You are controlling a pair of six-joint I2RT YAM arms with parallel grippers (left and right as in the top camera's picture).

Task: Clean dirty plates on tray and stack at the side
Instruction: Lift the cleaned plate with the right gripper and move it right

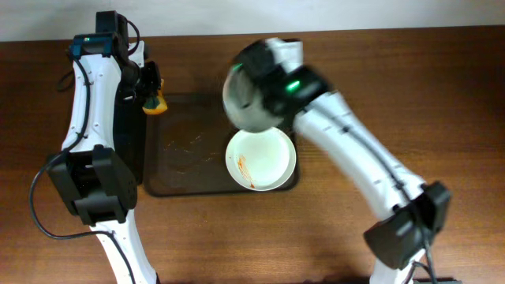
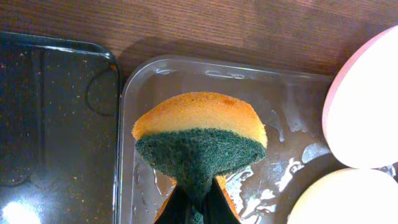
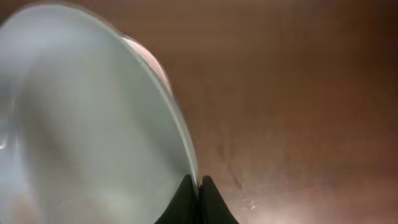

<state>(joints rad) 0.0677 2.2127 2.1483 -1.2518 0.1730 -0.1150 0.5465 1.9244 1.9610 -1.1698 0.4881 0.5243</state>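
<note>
Pinched narrow, the right gripper point(image 3: 199, 199) has its fingertips closed on the rim of the lifted plate point(image 3: 93, 124), with only the thin edge between them. That plate is clear of the tray point(image 1: 181, 158) and steeply tilted. In the right wrist view its pale face spreads up and to the left from the fingers, and in the overhead view it hangs over the tray's far right corner. The left gripper point(image 2: 199, 208) is also clamped tight, on a sponge point(image 2: 202, 134) whose green scouring layer is nearest the fingers and whose orange foam points away from them. It hovers over the tray's far left corner, which is streaked with wet. The tray lies on the brown table point(image 1: 394, 71) with its long axis running left to right in the overhead view. A second plate point(image 1: 264, 158) sits flat in the tray's near right part, face up, with a thin orange sauce smear point(image 1: 245, 168) on its left side. A black tray point(image 2: 56, 124) lies just beside the tray's left edge.
</note>
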